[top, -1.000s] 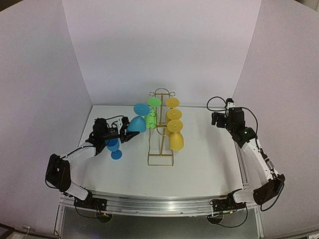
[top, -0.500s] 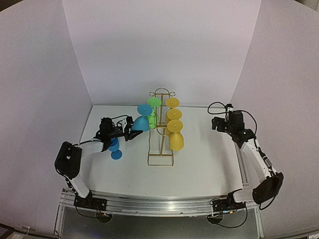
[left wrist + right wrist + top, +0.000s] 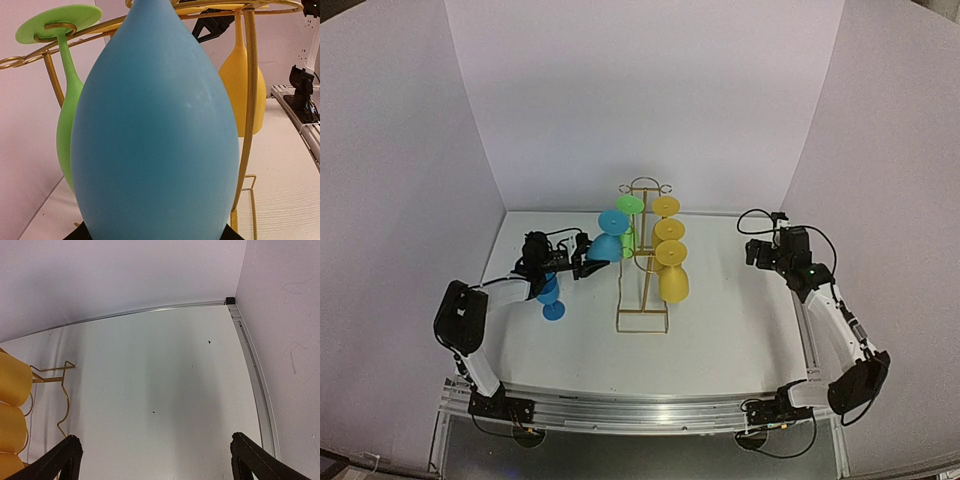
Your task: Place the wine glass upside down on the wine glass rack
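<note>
"What was over on the left?"

"A second blue glass (image 3: 551,297) stood upright on the table (image 3: 730,335), at about seven o'clock from the left gripper (image 3: 584,263). That gripper was pinched on the bowl of the wine glass (image 3: 606,246), a blue one, and held it upside down with the foot uppermost."

"And where was that glass against the rack?"

"On the nine o'clock side of the wine glass rack (image 3: 248,100), close in against the gold wire and off the table. In the left wrist view its bowl filled nearly everything, with the narrow end up among the rack's arms. Whether the foot sat in a loop, I couldn't tell."

"Anything else hanging there?"

"A green glass (image 3: 67,120) hung inverted from a loop on the same side, just at one o'clock from the blue one. On the three o'clock side of the frame, a row of yellow glasses (image 3: 673,284) hung bowl down."

"And the far right?"

"The right gripper (image 3: 155,440) hung above the table, well apart from the rack at its three o'clock. Its fingers were spread wide."
</note>
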{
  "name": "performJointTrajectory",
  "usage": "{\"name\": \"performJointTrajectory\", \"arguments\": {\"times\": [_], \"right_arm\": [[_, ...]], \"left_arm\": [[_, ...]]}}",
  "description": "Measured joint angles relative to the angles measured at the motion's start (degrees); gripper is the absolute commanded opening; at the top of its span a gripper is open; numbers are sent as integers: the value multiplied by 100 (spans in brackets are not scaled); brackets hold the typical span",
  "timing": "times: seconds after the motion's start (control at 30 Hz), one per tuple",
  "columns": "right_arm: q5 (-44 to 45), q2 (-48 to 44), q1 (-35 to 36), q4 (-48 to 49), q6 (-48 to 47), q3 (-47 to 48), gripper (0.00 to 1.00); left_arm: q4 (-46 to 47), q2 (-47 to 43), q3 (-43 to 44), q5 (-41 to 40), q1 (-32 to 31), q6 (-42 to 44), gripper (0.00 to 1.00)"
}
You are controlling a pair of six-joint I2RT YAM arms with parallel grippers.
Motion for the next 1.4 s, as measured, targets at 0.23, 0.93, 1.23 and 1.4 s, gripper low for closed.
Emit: {"name": "performJointTrajectory", "arguments": {"times": [0.23, 0.93, 1.23, 1.4], "right_arm": [[-30, -73, 0, 18, -15, -29, 98], [-55, -373, 0, 37, -61, -174, 98], [-60, -481, 0, 39, -80, -228, 98], [-60, -606, 0, 37, -78, -269, 98]], "left_arm": [[-82, 138, 289, -62, -58, 273, 22], [-497, 389, 663, -206, -170, 486, 22], [-705, 398, 663, -207, -204, 823, 23], [-1001, 422, 663, -317, -293, 1214, 25]]}}
